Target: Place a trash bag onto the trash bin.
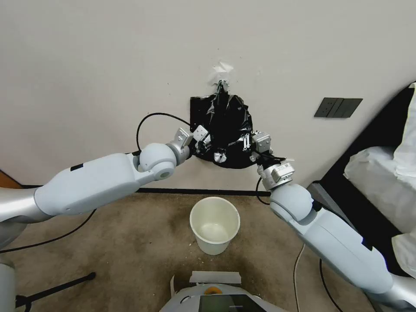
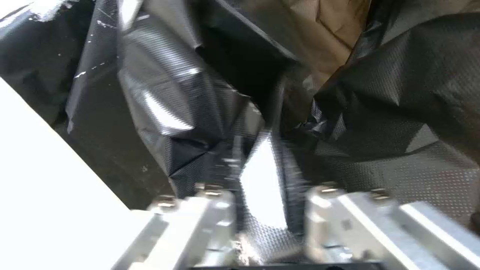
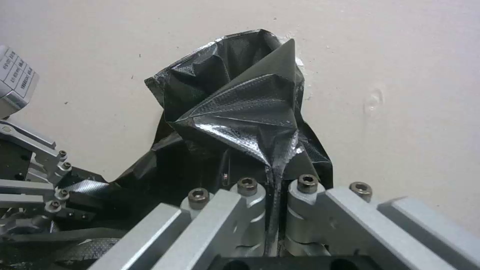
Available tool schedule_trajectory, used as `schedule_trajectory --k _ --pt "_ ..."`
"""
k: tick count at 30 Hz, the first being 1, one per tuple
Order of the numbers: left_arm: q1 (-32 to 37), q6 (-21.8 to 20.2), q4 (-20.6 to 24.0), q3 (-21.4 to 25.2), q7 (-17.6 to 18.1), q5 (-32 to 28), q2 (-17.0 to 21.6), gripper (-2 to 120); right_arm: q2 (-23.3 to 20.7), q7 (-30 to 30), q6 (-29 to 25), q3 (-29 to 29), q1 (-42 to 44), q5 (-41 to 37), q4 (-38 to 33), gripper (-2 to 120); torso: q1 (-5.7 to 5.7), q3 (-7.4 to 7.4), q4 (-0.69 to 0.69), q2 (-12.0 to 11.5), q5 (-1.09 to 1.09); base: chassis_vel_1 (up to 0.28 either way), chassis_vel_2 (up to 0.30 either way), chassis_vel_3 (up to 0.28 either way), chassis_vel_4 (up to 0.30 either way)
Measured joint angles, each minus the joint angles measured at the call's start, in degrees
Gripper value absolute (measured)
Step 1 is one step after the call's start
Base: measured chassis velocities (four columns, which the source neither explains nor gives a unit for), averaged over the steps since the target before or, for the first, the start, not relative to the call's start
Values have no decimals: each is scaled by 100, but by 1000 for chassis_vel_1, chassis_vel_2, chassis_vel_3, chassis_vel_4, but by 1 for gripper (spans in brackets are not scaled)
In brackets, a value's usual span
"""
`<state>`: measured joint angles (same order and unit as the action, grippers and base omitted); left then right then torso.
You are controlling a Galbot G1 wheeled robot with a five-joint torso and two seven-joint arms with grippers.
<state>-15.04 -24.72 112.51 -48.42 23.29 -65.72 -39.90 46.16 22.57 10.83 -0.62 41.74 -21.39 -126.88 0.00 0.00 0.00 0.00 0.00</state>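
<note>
Against the pale wall (image 1: 108, 65), above the floor, the trash bag (image 1: 227, 119) hangs as a crumpled glossy black film from a taped hook (image 1: 222, 71), with a flatter black pack (image 1: 197, 108) showing behind its left edge. The left gripper (image 1: 203, 139) meets the bag's lower left border; in the left wrist view its fingers (image 2: 215, 210) stand close together with a fold of film (image 2: 262, 180) pinched between them. The right gripper (image 1: 250, 143) holds the lower right border; in the right wrist view its fingers (image 3: 307, 195) are closed on a thin pleat of the bag (image 3: 240, 108), which fans out above them against the wall (image 3: 400, 75). The same view shows the left gripper (image 3: 30, 180) at the opposite border, bearing a white label (image 3: 17, 77) whose print is too small to read. A second small label on the right wrist housing (image 1: 281, 167) is likewise unreadable.

The trash bin (image 1: 214, 225), cream-white with a plain round rim, stands upright on the brown carpet (image 1: 130, 242) directly below the bag and well apart from it, between the two forearms. Bare carpet lies on every side of the bin; a dark skirting strip (image 1: 195, 190) marks the wall's base behind it. A dark switch plate (image 1: 338, 107) sits on the wall to the right, and white covered furniture (image 1: 385, 173) borders the right edge.
</note>
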Motion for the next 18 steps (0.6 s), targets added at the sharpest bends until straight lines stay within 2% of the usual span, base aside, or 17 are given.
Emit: schedule_trajectory --k 1,7,10,12,13,14,15,18 --pt "95 -13 107 111 92 -68 35 0 11 42 5 3 12 -80 -6 0 0 0 0 0 0 0 0 0 0" --pt "241 39 202 250 179 -89 135 0 7 93 16 -13 23 -207 -30 0 0 0 0 0 0 0 0 0 0" --pt "590 399 309 662 335 -97 217 0 24 169 29 -106 103 -469 -97 0 0 0 0 0 -1 0 0 0 0" --pt "684 506 343 771 367 -98 232 0 37 204 39 -125 131 -573 -129 0 0 0 0 0 -1 0 0 0 0" --pt "891 696 428 1006 446 -102 263 0 84 345 104 -180 213 -891 -239 0 0 0 -1 0 0 0 0 0 0" --pt "891 696 428 1006 446 -102 263 0 84 345 104 -180 213 -891 -239 0 0 0 -1 0 0 0 0 0 0" --pt "1249 944 622 1350 545 -108 318 0 168 605 214 -291 384 -1535 -422 0 0 0 0 0 -1 0 0 0 0" --pt "1544 1057 815 1616 607 -102 393 0 198 762 254 -390 555 -1890 -519 0 -1 0 0 0 -1 0 0 0 0"
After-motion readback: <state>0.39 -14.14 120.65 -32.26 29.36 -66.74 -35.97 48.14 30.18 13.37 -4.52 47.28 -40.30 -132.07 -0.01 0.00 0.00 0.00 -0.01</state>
